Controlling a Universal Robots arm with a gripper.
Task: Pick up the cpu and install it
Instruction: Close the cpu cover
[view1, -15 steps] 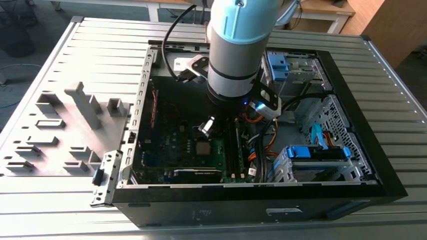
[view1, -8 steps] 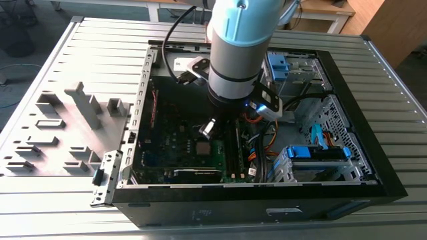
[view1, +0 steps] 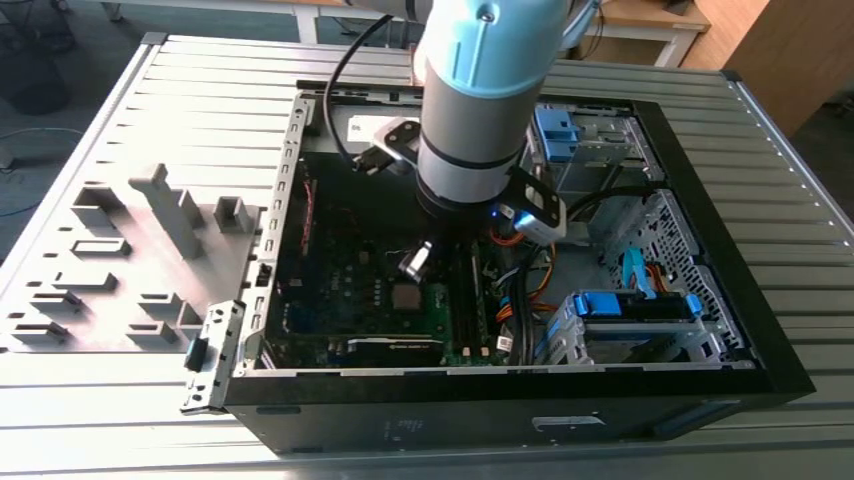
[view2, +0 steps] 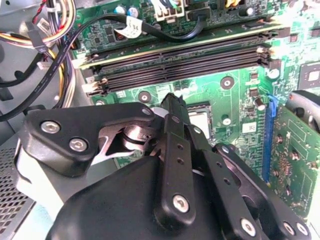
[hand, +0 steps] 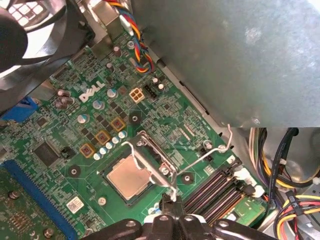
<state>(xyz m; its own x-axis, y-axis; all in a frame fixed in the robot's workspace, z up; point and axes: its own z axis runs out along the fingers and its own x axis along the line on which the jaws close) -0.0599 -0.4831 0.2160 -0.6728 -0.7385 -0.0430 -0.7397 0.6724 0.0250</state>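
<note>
The cpu, a small square chip with a pale metal top, lies flat in the dark socket on the green motherboard. It is also seen in the exterior view and, partly behind a finger, in the second wrist view. The socket's metal load plate stands raised beside the chip, and its wire lever is swung up. My gripper is shut, with its tips at the free end of the load plate. It holds no chip; whether it pinches the plate is unclear.
Black memory slots run close beside the socket. Cable bundles hang past them. A grey metal box and a fan border the board. Blue drive bays fill the open case at the exterior view's right.
</note>
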